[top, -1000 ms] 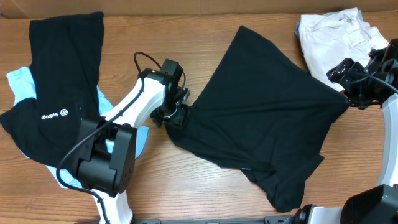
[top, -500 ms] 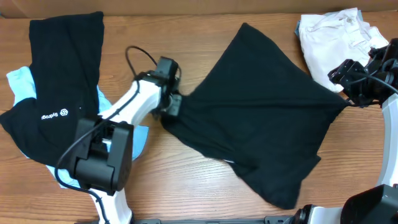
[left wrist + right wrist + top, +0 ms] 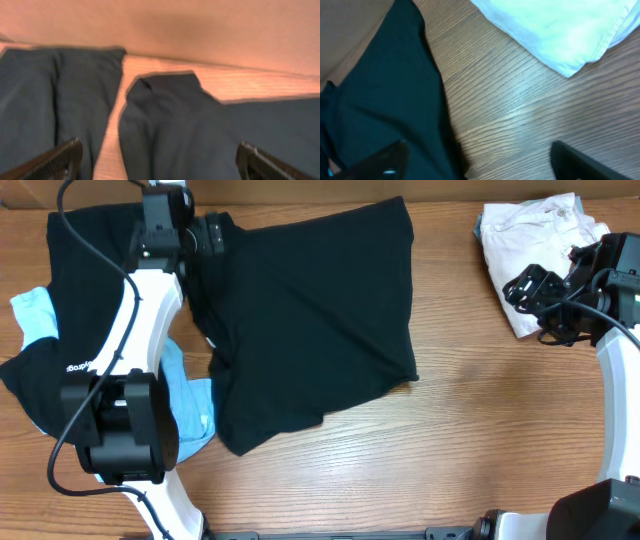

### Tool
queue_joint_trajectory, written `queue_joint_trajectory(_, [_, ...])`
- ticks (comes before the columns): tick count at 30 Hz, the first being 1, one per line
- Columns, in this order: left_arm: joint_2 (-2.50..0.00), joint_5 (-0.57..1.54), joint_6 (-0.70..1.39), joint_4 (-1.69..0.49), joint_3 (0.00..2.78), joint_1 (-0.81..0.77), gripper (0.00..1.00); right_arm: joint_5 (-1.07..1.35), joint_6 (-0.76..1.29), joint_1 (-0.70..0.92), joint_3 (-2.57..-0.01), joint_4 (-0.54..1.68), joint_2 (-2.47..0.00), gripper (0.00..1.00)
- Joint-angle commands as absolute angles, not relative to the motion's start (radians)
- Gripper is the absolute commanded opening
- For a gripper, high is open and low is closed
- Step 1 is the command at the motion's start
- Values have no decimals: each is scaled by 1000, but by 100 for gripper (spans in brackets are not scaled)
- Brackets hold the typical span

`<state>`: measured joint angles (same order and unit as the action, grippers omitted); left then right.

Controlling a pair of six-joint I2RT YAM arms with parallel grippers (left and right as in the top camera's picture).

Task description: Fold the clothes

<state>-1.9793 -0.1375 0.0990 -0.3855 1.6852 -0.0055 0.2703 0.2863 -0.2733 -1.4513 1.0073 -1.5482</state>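
A black garment (image 3: 310, 310) lies spread across the middle-left of the table, its top edge near the far side. My left gripper (image 3: 208, 235) hovers over the garment's upper-left corner, jaws wide open and holding nothing. In the left wrist view that corner (image 3: 170, 125) lies below the left gripper (image 3: 162, 161), both fingertips (image 3: 67, 155) apart from the cloth. My right gripper (image 3: 516, 284) hangs open beside the white clothes (image 3: 540, 240), well right of the black garment. The right wrist view shows the right gripper (image 3: 480, 162) empty over bare wood, with the black garment's edge (image 3: 380, 100) to its left.
A second black garment with a white logo (image 3: 90, 300) lies at the far left, over a light blue garment (image 3: 192, 405). The white clothes (image 3: 560, 25) are piled at the back right corner. My left arm (image 3: 130, 330) stretches across the left garments.
The left arm swung to the far left rear, dragging the black garment with it, then opened and let go. The right gripper released the garment's right corner and opened wider.
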Motion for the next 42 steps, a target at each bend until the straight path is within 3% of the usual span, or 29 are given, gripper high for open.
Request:
queue_joint_trajectory(1, [-1967, -28, 97, -535, 1828, -32, 100, 294, 284, -273, -1461, 1008, -1521, 100])
queue_joint_trajectory(5, [-1940, 51, 98, -880, 2007, -70, 100, 320, 284, -273, -1462, 1040, -1479, 100])
queue_joint_trajectory(10, [-1889, 118, 170, -1140, 2100, -108, 100, 320, 285, -261, -1462, 1134, -1396, 100])
queue_joint_trajectory(27, [-1804, 18, 259, -1547, 2081, -292, 100, 142, 498, 36, -1458, 1327, -1229, 100])
queue_joint_trajectory(33, [-1682, 19, 276, -1557, 1945, -302, 99, 127, 526, 138, -1397, 1345, -1201, 100])
queue_joint_trajectory(42, [-1442, 120, 330, -1301, 1363, -302, 97, 128, 522, 292, -1219, 1226, -1193, 99])
